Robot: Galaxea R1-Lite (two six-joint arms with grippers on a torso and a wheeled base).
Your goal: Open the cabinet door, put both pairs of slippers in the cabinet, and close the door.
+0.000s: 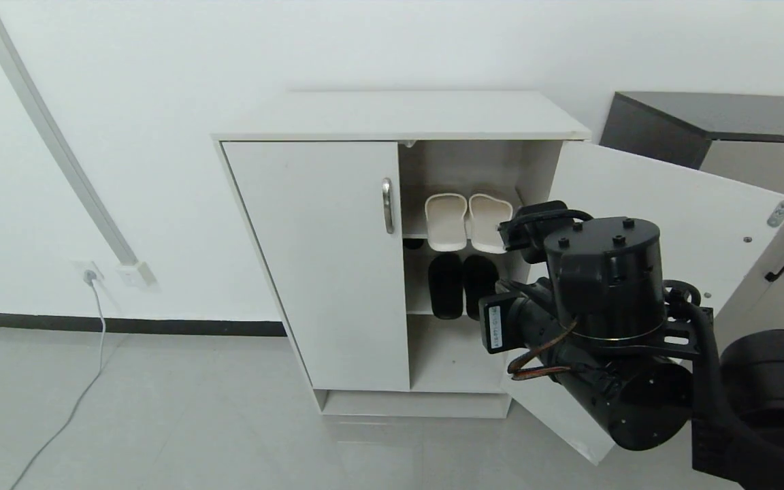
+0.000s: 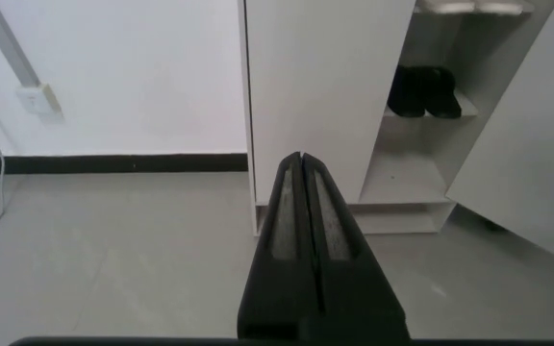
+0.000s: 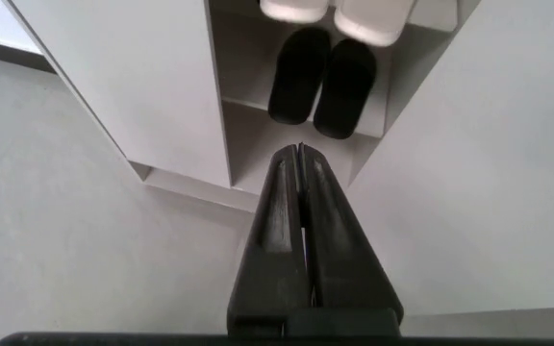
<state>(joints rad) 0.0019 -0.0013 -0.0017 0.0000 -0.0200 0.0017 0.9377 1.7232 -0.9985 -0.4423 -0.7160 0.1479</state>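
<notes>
While white slippers (image 1: pixel 465 221) and black slippers (image 1: pixel 462 286) sit in the cabinet (image 1: pixel 405 116), left tool (image 2: pixel 301 160) and right tool (image 3: pixel 301 152) are pressed together.

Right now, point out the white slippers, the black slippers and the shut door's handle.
white slippers (image 1: pixel 446 221): head view, middle of the slipper nearer the handle.
black slippers (image 1: pixel 445 286): head view, middle of the slipper nearer the handle.
door handle (image 1: pixel 386 205): head view, middle of the metal bar.
</notes>
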